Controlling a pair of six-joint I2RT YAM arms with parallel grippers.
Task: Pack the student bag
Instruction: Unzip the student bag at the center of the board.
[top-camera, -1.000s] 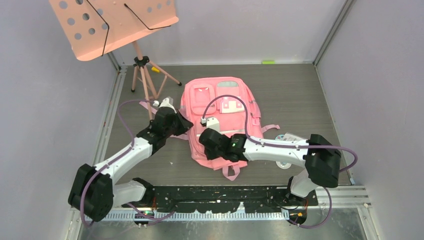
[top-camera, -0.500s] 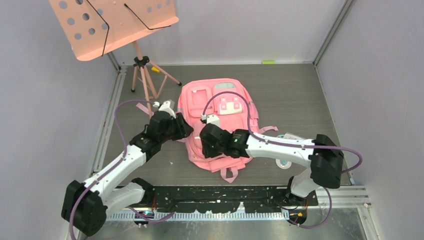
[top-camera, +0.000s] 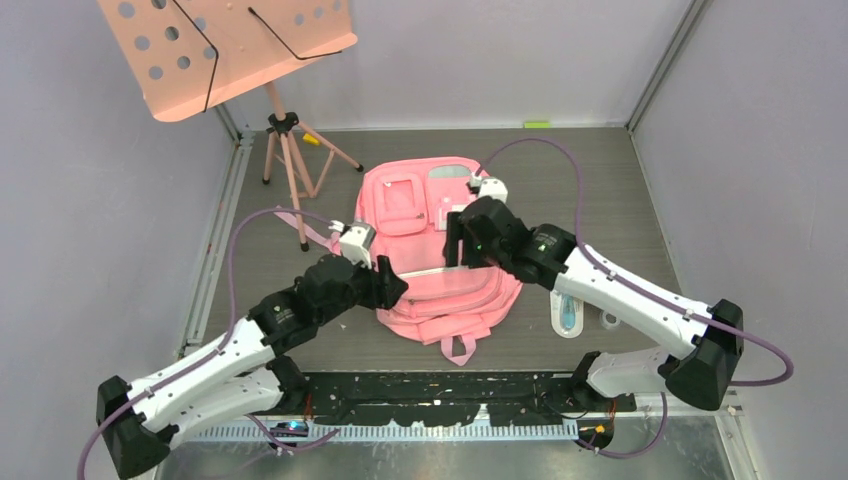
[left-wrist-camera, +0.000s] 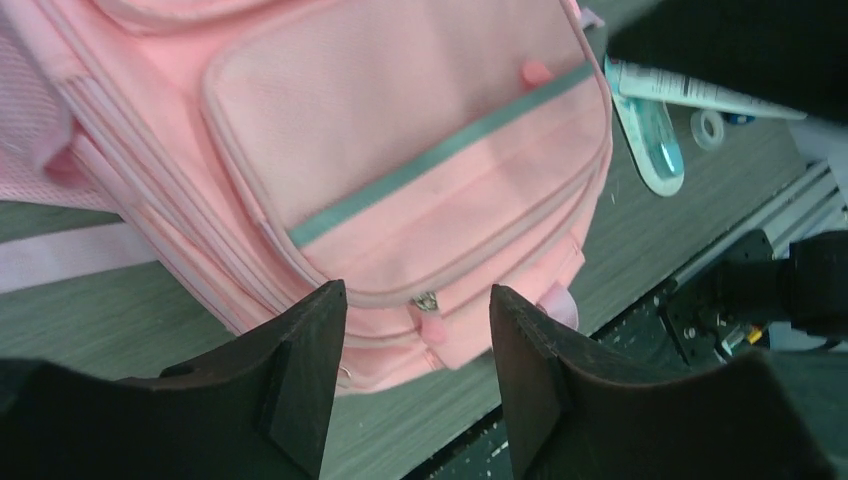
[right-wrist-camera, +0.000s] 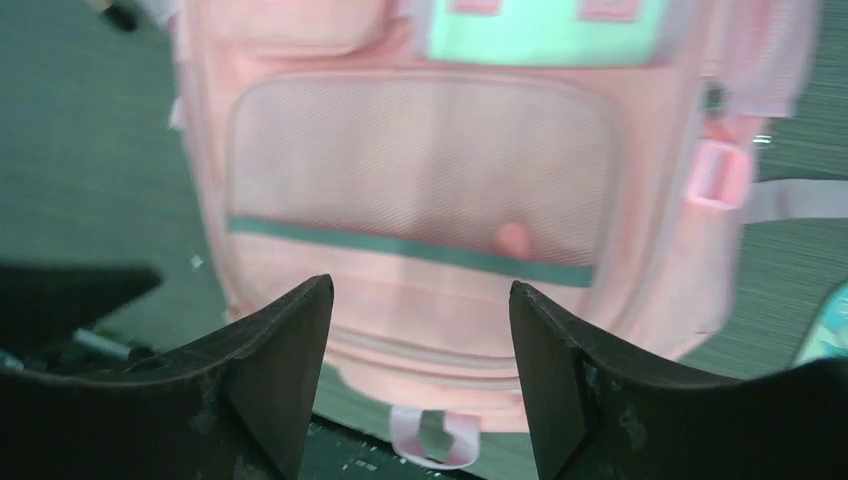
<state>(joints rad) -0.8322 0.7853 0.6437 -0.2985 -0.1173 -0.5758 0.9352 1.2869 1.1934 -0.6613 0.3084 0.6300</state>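
The bag (top-camera: 450, 295) lies flat mid-worktop, pockets apparently zipped. Left tool (left-wrist-camera: 418, 293) and right tool (right-wrist-camera: 420, 288) hover over it, jaws apart, empty. Tugging the zip pull (left-wrist-camera: 433, 318) unpinned could drag or bunch the soft fabric rather than open it.

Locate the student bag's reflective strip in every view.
Top external: the reflective strip crosses the student bag, centre frame.
Left wrist: diagonal, upper middle.
Right wrist: horizontal, mid-frame.
Shared landmark: the pink loop at the bag's near end.
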